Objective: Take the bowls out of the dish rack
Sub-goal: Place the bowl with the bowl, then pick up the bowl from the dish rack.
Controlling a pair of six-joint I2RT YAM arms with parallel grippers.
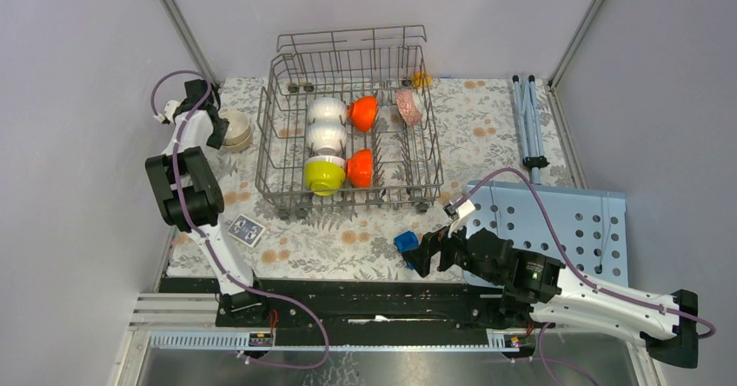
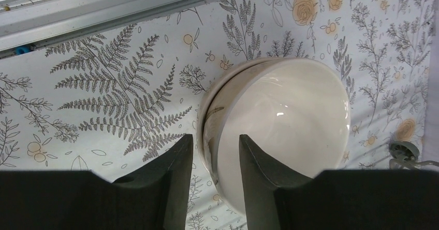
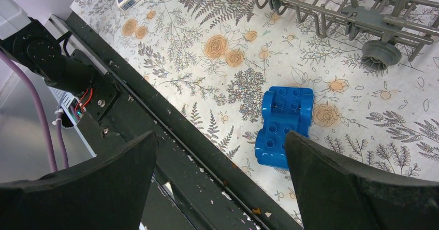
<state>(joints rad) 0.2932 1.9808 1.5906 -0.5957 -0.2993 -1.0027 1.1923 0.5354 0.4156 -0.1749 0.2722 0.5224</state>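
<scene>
The left jaws stand partly apart, astride the rim of a cream bowl that sits nested in a second one on the table. One finger is outside the wall and the other inside. A sliver of gap shows on each side, so I judge they hold nothing. That cream pair lies right under these jaws, outside the dish rack and just beside its left wall.

The right jaws are spread wide and empty above a blue toy, which lies between and below them, apart from both.

Six bowls remain in the rack, propped on edge among the tines: two white ones, a yellow-green one, two orange ones and a patterned one. From the left jaws the rack lies directly to the right, with the white and yellow-green column closest. From the right jaws it lies ahead and to the left, farther off.

The left arm looks better placed for the next bowl. Its jaws would need to lift clear of the cream rim and cross the tall wire side before coming down on an upturned rim.
</scene>
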